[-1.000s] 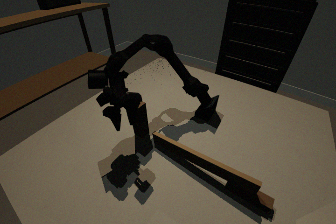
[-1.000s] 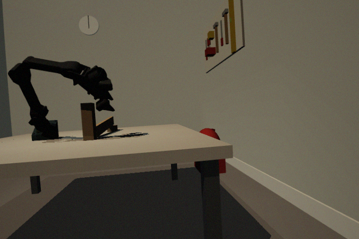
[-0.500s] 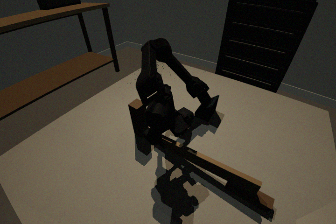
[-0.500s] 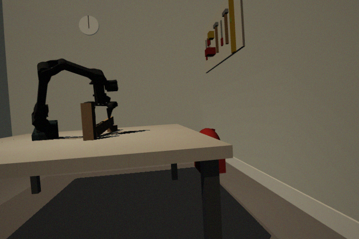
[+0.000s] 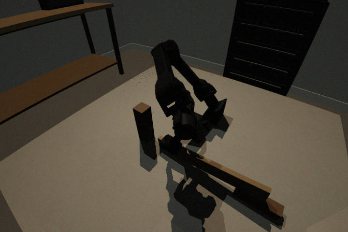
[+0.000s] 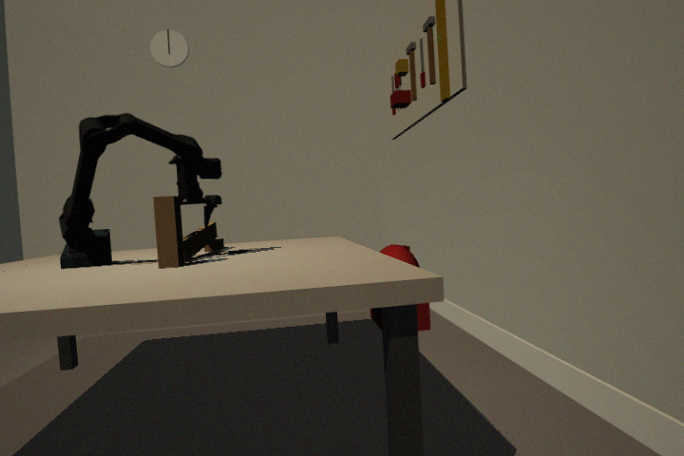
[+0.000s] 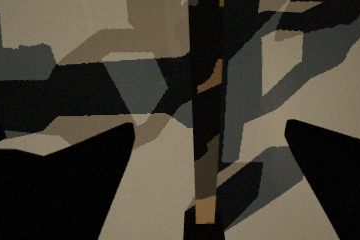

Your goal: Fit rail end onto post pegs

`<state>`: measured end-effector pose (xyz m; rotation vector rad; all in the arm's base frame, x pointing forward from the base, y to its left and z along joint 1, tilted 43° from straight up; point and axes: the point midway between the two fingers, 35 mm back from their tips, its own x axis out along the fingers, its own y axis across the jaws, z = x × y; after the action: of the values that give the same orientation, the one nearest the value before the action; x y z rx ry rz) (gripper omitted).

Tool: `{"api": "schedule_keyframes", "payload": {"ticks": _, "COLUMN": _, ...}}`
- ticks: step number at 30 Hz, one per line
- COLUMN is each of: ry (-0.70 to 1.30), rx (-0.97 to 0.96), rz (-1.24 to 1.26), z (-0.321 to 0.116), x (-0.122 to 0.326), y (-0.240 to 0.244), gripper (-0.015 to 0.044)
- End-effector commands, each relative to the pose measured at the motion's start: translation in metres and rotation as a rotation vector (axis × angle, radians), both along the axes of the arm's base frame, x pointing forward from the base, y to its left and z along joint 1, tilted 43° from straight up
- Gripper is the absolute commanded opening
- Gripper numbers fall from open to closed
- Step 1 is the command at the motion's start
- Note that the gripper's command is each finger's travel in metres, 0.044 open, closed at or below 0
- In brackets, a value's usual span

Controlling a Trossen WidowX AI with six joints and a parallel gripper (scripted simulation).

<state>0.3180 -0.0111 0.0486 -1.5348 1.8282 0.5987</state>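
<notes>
The wooden rail (image 5: 234, 171) (image 6: 200, 240) (image 7: 205, 209) slopes from its low near end beside the post up to its far end at the footboard block (image 5: 275, 207). The upright post (image 5: 144, 128) (image 6: 165, 231) stands just beyond the near end, with a gap in the top view. The pegs and holes cannot be made out in the dark. My gripper (image 5: 183, 147) (image 6: 195, 222) (image 7: 209, 128) is open and empty. It points down over the near part of the rail; in the wrist view one finger shows on each side of the rail, with space between.
The arm's base (image 5: 215, 112) (image 6: 85, 255) stands behind the rail on the tabletop (image 5: 70, 177) (image 6: 311, 274). The arm's shadow falls across the rail. Shelving (image 5: 56, 73) and a drawer cabinet (image 5: 273, 35) stand beyond the table.
</notes>
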Motion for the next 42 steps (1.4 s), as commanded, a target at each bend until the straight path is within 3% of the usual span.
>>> {"api": "schedule_keyframes", "payload": {"ticks": 1, "ry": 0.005, "rx": -0.005, "rz": 0.006, "z": -0.004, "x": 0.000, "y": -0.004, "gripper": 0.0440}}
{"api": "schedule_keyframes", "payload": {"ticks": 39, "ry": 0.007, "rx": -0.009, "rz": 0.007, "z": -0.047, "x": -0.006, "y": -0.045, "gripper": 0.0440}}
{"api": "schedule_keyframes", "payload": {"ticks": 42, "ry": 0.007, "rx": -0.009, "rz": 0.007, "z": -0.047, "x": -0.006, "y": -0.045, "gripper": 0.0361}}
